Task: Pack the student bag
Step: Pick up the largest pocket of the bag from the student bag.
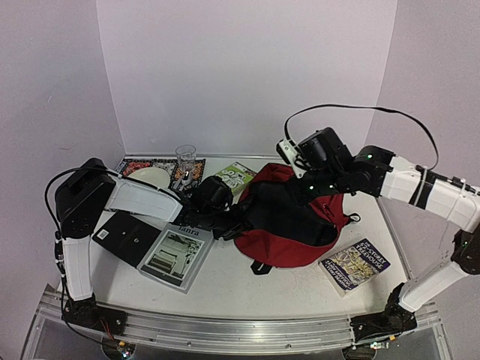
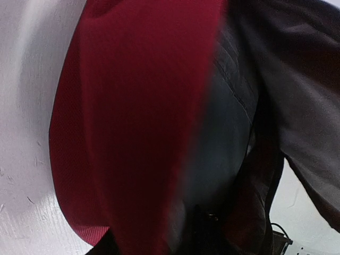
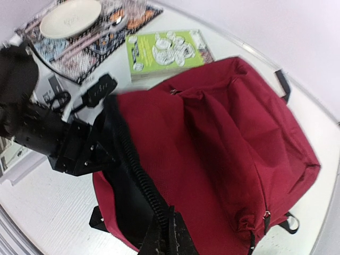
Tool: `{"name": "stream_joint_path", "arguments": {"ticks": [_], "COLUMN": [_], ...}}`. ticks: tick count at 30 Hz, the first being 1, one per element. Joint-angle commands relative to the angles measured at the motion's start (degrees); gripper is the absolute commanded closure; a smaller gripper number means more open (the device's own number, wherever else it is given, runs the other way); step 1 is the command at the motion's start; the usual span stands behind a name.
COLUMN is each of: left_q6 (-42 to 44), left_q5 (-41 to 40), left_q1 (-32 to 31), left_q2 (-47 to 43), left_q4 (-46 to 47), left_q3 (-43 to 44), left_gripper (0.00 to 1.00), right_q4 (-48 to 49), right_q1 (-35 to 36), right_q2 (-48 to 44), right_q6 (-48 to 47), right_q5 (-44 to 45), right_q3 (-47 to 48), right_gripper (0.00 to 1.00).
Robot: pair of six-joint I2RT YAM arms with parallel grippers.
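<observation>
Right gripper point(image 3: 164, 236): fingers pinched fully together on the ribbed black zip edge of the soft dark-red fabric student bag point(image 1: 296, 225); that edge rises toward the wrist. Left gripper point(image 3: 95, 153): black, pressed against the bag's black trim on the opposite side. I cannot tell whether its fingers are parted or clamped, as its own wrist view is filled with blurred red weave and dark cloth. Nearest the arm bases, on the white table point(image 1: 247, 292), lie three flat bound items. A glossy blue-and-yellow paperback book point(image 1: 354, 264) sits front right, well apart from the rest. A grey-and-white magazine with a photo cover point(image 1: 176, 255) sits front left. Touching its left edge is a matte black rectangular notebook point(image 1: 126, 236), its far edge crossed by the left forearm in the top view. Mid-table, slightly right of centre, the bag lies slumped on its side between the two grippers. One bag: fine woven cloth, rounded bulk, creased folds, black straps trailing at its near and right edges, a small metal zip pull near one corner. Just behind it is a fourth bound item, a lime-green book with white drawings on the cover point(image 3: 164, 53), its near edge hidden by the bag in the top view. Farthest back on the left, one patterned rectangular placemat point(image 1: 131, 165) bears one cream round plate point(image 1: 150, 178) and one clear glass tumbler point(image 1: 185, 159), upright.
</observation>
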Motion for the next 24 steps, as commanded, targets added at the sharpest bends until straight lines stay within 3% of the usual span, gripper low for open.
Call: {"name": "stream_joint_path", "arguments": {"ticks": [1, 9, 15, 24], "left_q6": [-0.4, -1.2, 1.5, 12.2], "left_q5": [-0.4, -0.2, -4.4, -11.8], "left_q1": [-0.3, -0.4, -0.3, 1.4], "left_q2": [0.2, 1.1, -4.1, -15.0], "left_q4": [1.1, 1.3, -0.2, -14.5], "left_q3": [-0.8, -1.2, -0.8, 0.2], "left_gripper": [0.66, 0.69, 0.50, 0.33], "right_q4": [0.1, 10.6, 11.9, 12.0], "right_q1": [0.0, 0.0, 0.0, 0.0], "right_q2": [-7.1, -16.3, -14.8, -13.1], "right_q6": [-2.9, -4.2, -4.7, -4.4], "right_q5": [4.8, 11.3, 12.1, 12.4], "right_q3": [2.6, -2.6, -3.0, -4.0], "right_gripper": [1.00, 1.00, 1.00, 1.00]}}
